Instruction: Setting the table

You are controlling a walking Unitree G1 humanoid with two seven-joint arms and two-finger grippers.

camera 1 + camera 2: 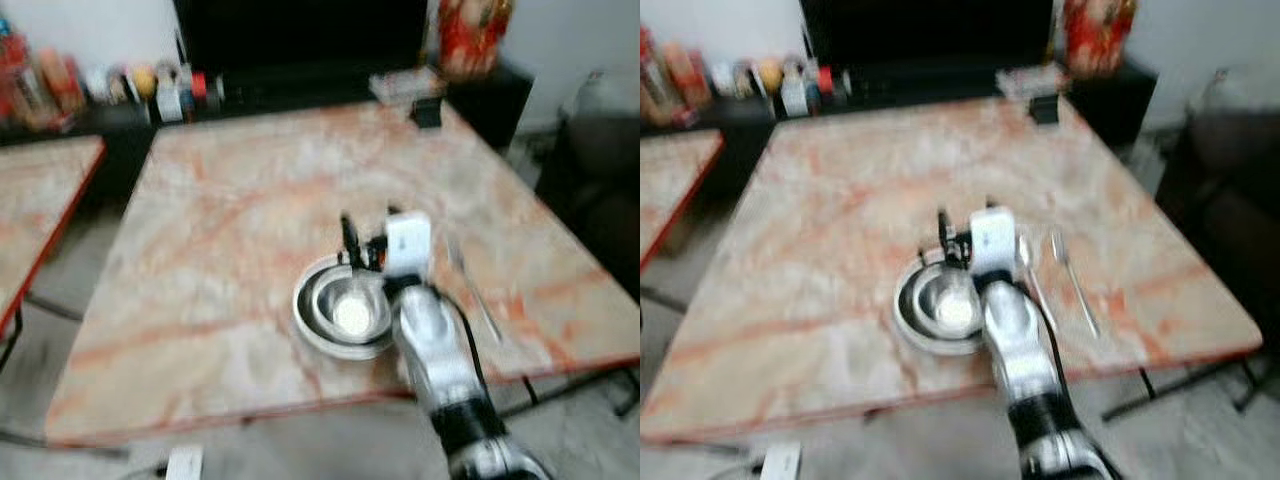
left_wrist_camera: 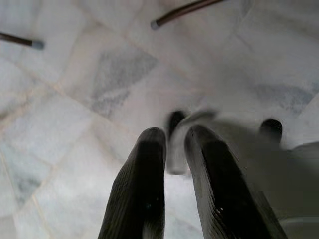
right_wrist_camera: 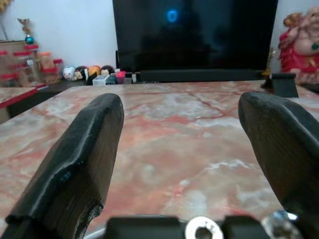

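Note:
A steel bowl (image 1: pixel 350 312) sits nested in a steel plate (image 1: pixel 308 322) near the front edge of the marble table (image 1: pixel 230 220). My right gripper (image 1: pixel 368 232) hovers just past the bowl's far rim, open, with nothing between its fingers (image 3: pixel 79 169). A spoon (image 1: pixel 1032 270) and a fork (image 1: pixel 1075 280) lie on the table to the right of the plate. My left gripper (image 2: pixel 174 144) moves over the tiled floor, its fingers close together and empty. The head views are blurred.
A dark television (image 1: pixel 300 40) and a low cabinet with small items (image 1: pixel 150 95) stand behind the table. A second marble table (image 1: pixel 40 200) is at the left, dark seating (image 1: pixel 600 190) at the right. A small black object (image 1: pixel 425 110) rests at the far table edge.

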